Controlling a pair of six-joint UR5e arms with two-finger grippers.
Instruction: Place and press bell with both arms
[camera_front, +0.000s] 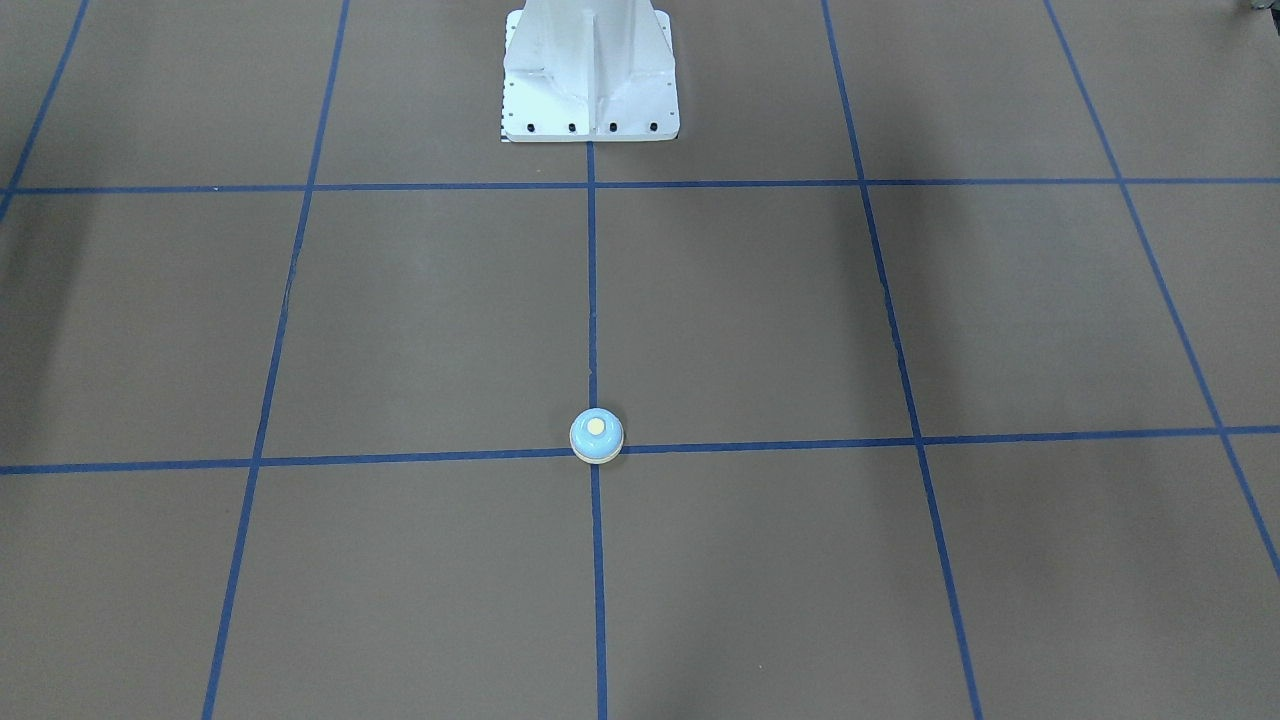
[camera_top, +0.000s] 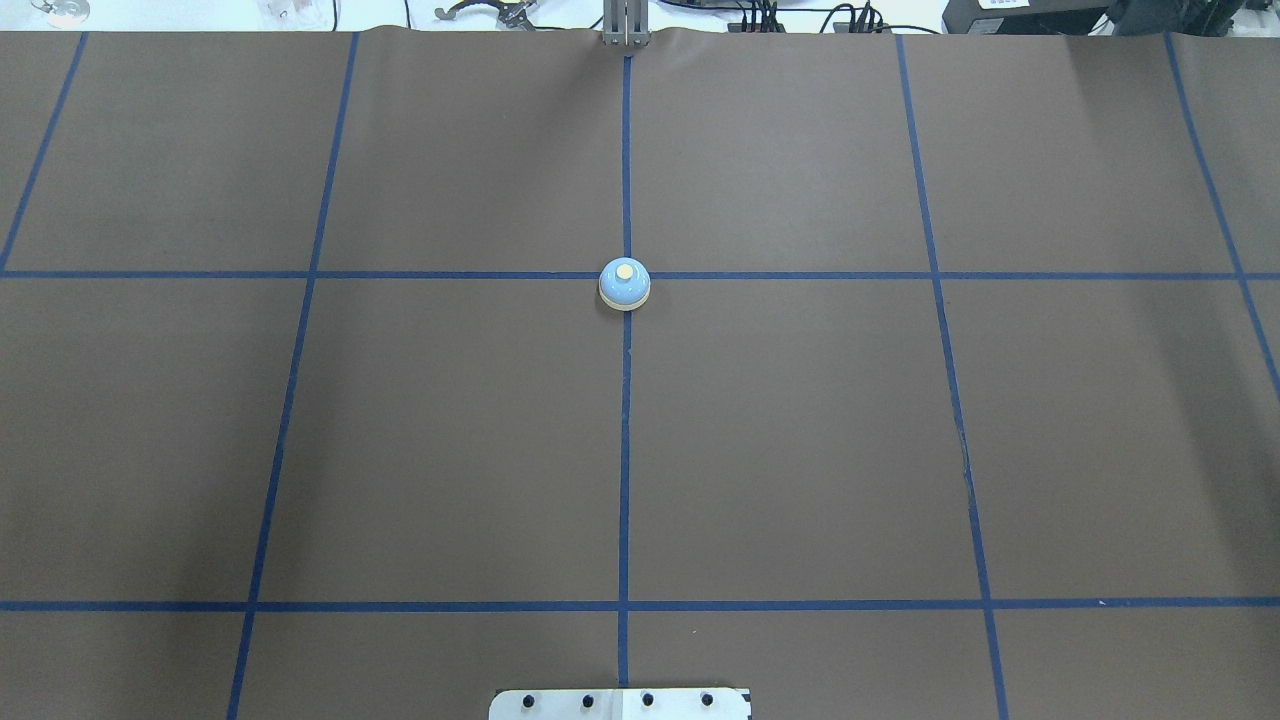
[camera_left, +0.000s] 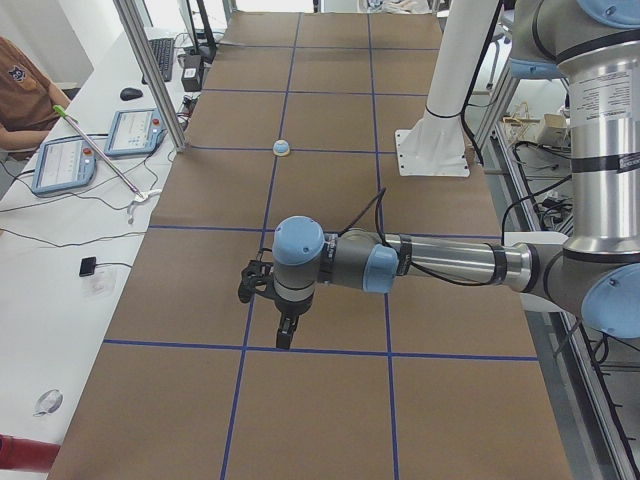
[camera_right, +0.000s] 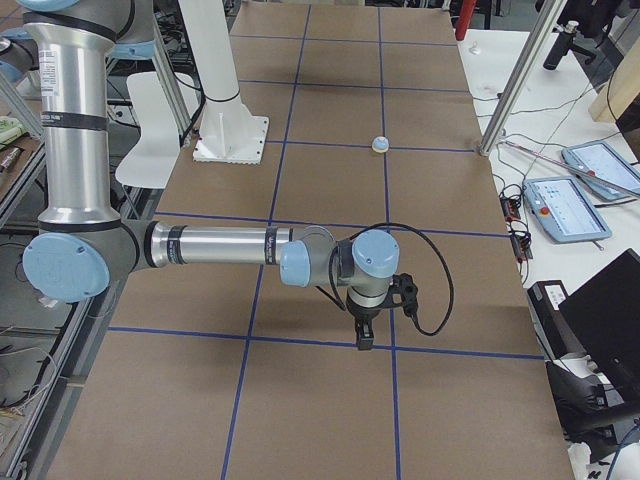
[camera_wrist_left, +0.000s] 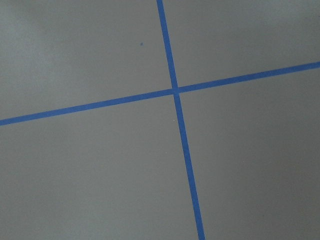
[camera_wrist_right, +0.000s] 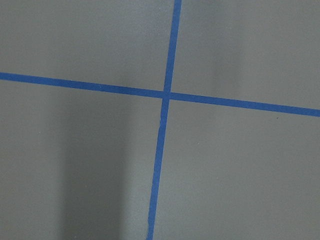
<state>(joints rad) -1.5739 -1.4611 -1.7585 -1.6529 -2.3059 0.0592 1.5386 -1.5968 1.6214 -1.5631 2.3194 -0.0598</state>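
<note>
The light-blue bell (camera_front: 597, 436) with its cream button stands upright on a crossing of blue tape lines at the table's middle (camera_top: 624, 284). It shows small and far in both side views (camera_left: 282, 148) (camera_right: 380, 144). My left gripper (camera_left: 285, 335) hangs fingers-down over the table at my left end, far from the bell. My right gripper (camera_right: 365, 335) hangs the same way at my right end. Both show only in the side views, so I cannot tell if they are open or shut. The wrist views show only brown cover and tape crossings.
The white pedestal base (camera_front: 590, 80) stands at the robot's edge of the table (camera_top: 620, 703). A side bench with tablets (camera_left: 65, 165) (camera_right: 565, 205) and aluminium posts (camera_left: 150, 70) runs along the far edge. A person (camera_left: 20, 90) sits there.
</note>
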